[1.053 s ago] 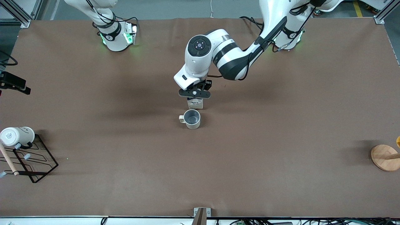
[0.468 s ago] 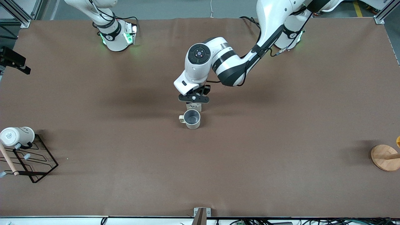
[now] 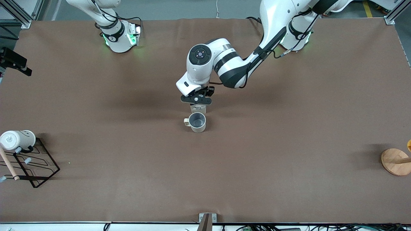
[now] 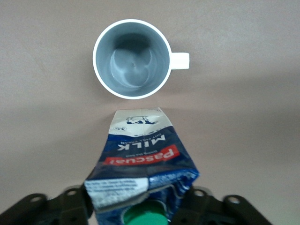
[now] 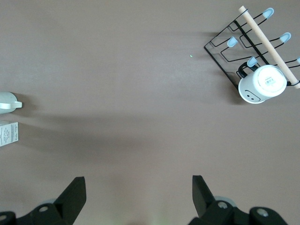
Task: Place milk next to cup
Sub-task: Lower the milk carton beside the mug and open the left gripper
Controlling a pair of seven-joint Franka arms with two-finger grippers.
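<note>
The milk (image 4: 140, 161), a dark blue and white carton with a red label and a green cap, is held upright in my left gripper (image 4: 140, 206), whose fingers press on both sides of its top. In the front view the left gripper (image 3: 196, 99) holds the milk (image 3: 198, 108) just beside the cup (image 3: 196, 122), on the side farther from the front camera. The grey-beige cup (image 4: 131, 58) stands upright with a small gap to the carton. I cannot tell if the carton's base touches the table. My right gripper (image 5: 139, 187) is open and empty, high over bare table.
A larger white mug (image 3: 17, 139) hangs on a black wire rack (image 3: 38, 166) at the right arm's end of the table. A round wooden stand (image 3: 395, 161) sits at the left arm's end. The brown cloth around the cup is bare.
My left gripper has come down with the milk and shifted slightly toward the right arm's end, closing the gap to the cup. The cup has not moved.
</note>
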